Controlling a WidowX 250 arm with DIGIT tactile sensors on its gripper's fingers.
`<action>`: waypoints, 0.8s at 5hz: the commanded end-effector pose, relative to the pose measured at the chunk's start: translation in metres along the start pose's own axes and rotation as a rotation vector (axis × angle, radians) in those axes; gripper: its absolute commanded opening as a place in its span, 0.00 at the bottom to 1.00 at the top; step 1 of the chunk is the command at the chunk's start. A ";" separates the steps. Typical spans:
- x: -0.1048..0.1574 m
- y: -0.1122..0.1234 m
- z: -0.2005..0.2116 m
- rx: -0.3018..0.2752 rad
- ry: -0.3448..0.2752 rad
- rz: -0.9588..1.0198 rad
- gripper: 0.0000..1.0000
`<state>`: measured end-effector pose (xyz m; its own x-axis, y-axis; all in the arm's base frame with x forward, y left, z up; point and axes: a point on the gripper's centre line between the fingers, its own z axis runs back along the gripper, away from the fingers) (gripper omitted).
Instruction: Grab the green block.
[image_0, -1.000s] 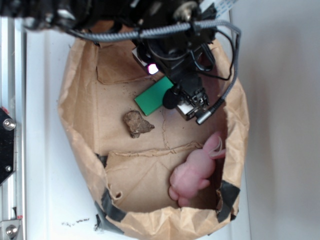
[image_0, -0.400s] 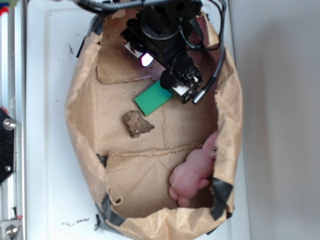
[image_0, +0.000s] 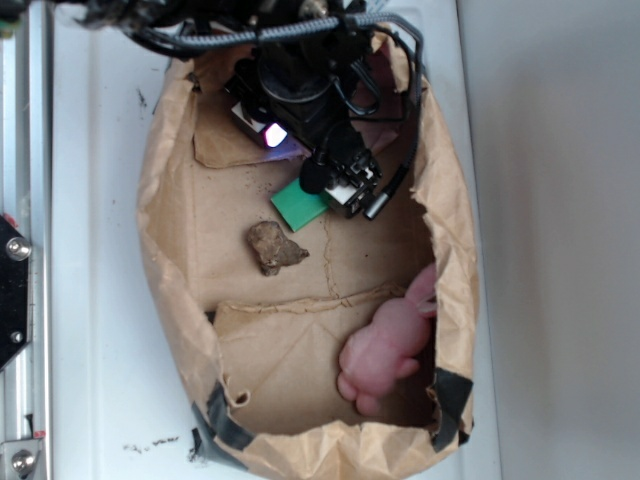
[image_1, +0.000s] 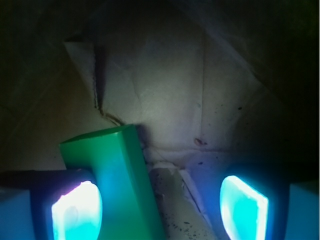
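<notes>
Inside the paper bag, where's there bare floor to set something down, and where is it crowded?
Free: the bag floor left of the brown rock, and the lower flap between the rock and the pink rabbit. Crowded: the top, where the gripper hangs over the green block.

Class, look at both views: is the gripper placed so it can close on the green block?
Probably not yet. The gripper is open with the green block partly under its left finger, not wholly between the fingers; nothing else lies between them.
</notes>
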<state>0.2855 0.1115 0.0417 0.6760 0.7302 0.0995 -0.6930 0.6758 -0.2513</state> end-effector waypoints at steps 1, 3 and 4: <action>0.010 -0.002 0.019 -0.023 -0.064 -0.003 1.00; 0.002 -0.020 0.027 -0.029 -0.144 -0.027 1.00; 0.004 -0.022 0.026 -0.046 -0.159 -0.045 1.00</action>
<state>0.2925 0.0999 0.0512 0.6605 0.7241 0.1987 -0.6756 0.6885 -0.2635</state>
